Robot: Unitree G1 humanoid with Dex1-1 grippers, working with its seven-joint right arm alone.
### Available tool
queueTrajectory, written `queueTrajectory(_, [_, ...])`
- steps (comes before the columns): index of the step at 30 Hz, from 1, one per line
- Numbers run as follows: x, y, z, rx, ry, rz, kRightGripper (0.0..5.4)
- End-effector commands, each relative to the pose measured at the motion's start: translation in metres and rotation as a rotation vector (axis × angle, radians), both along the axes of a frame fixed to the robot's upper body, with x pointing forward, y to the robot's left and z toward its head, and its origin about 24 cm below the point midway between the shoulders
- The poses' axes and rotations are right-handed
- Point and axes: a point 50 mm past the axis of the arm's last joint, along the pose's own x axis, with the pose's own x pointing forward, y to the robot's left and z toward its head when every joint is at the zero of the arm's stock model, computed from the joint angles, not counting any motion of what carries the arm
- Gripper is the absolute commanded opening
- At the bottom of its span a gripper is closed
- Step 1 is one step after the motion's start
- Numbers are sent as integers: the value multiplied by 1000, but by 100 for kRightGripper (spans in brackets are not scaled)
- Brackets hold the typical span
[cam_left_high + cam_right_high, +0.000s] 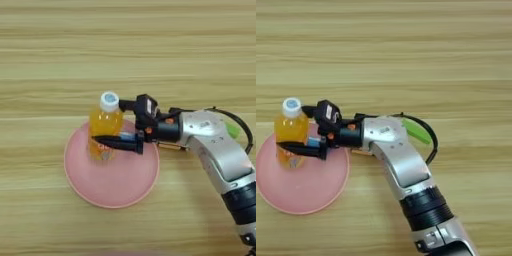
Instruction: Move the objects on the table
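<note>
Left eye view: a small orange-drink bottle (105,127) with a white cap is held upright above a pink plate (117,187), toward the plate's far left part. The plate lies on the light wooden desk (125,45), a little below the middle. The right arm (220,155), silver with a black wrist section, reaches in from the lower right corner and points left. Its jaws (107,121) straddle the bottle: one black finger (115,142) crosses the front of the bottle's lower body, the other sits behind near the cap, so the jaws are closed around the bottle. A scrap of bright green, the green bar (232,131), peeks out just behind the forearm at the right. Something thin and yellowish lies on the desk under the wrist, too hidden to name.

Right eye view: the same scene sits further left. The bottle (291,132) and plate (311,192) are near the left edge, with the jaws (292,125) gripping the bottle on both sides. The green bar (417,131) shows more fully, lying tilted on the desk just beyond the forearm (401,160), with a black cable (432,137) looping over it.
</note>
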Motion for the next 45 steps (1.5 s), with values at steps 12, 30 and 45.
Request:
queueTrajectory(12, [71,-42,74,135,-250,-605,352])
queueTrajectory(30, [98,-52,29,5,-113,-751,352])
queueTrajectory(45, [102,-44,-2,-103,-92,-734,352])
